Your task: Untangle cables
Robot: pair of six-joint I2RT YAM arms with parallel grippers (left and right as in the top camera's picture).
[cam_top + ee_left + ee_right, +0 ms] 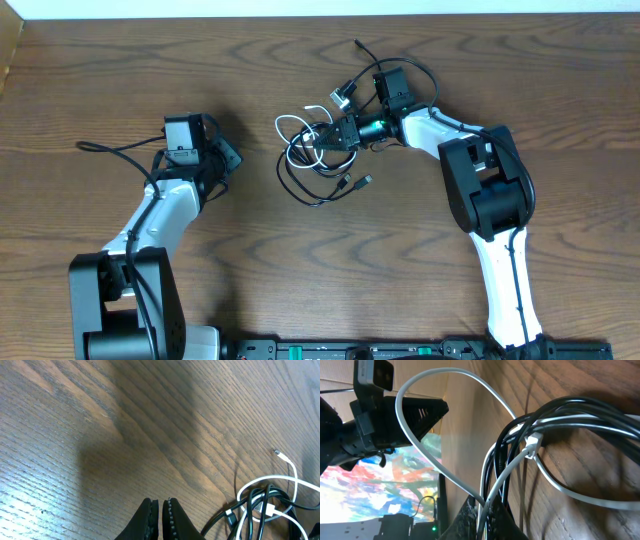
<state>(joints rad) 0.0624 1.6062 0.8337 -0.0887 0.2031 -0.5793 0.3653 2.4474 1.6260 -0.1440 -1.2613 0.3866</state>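
Left gripper [161, 504] hangs over bare table [100, 435], fingers pressed tight together with nothing between them. The knot of cords lies off to the right of those fingertips, near but not touching.

Over to the right gripper [482, 508]: it's low in the heap, fingers closed and pinching the white cable [533, 440] right at the tips. Its loops swing up and away from the fingers on both sides. The black cables [600, 410] crowd in just beyond the fingertips, running through the white loops (which cord crosses over which, I cannot tell).
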